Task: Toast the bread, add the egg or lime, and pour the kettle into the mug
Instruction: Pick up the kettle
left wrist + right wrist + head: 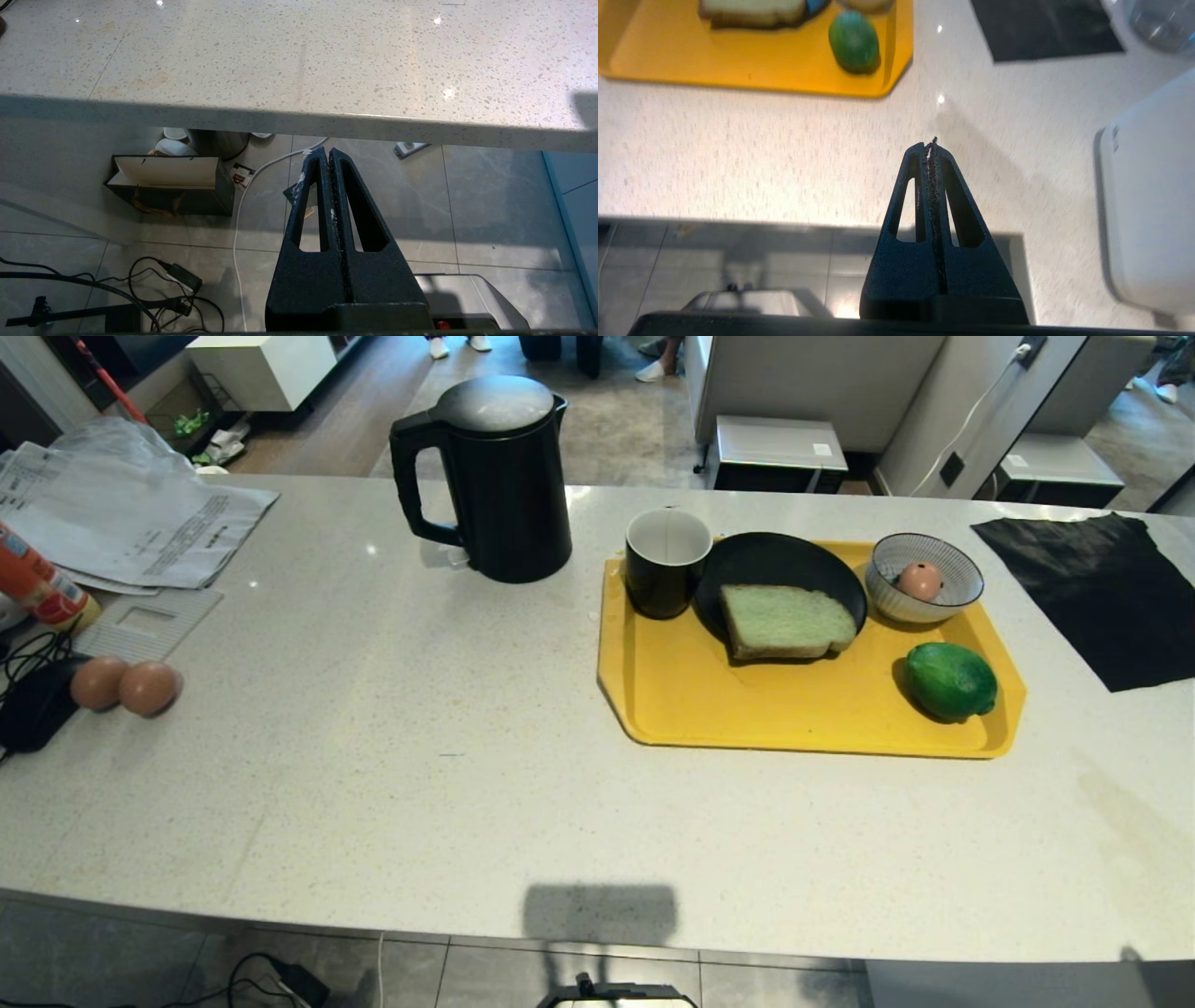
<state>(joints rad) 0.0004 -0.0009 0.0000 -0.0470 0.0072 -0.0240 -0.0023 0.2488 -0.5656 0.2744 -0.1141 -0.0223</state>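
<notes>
I judge everything done: bread (787,621) plated, lime (950,680) on the tray (747,709), both jaws clenched empty, off the worktop (467,784).

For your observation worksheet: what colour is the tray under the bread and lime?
Yellow; the tray shows best in the head view.

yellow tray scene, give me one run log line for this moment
pale green bread slice on black plate | bright green lime on yellow plastic tray | left pincer shut, past counter edge | right pincer shut, empty
</notes>
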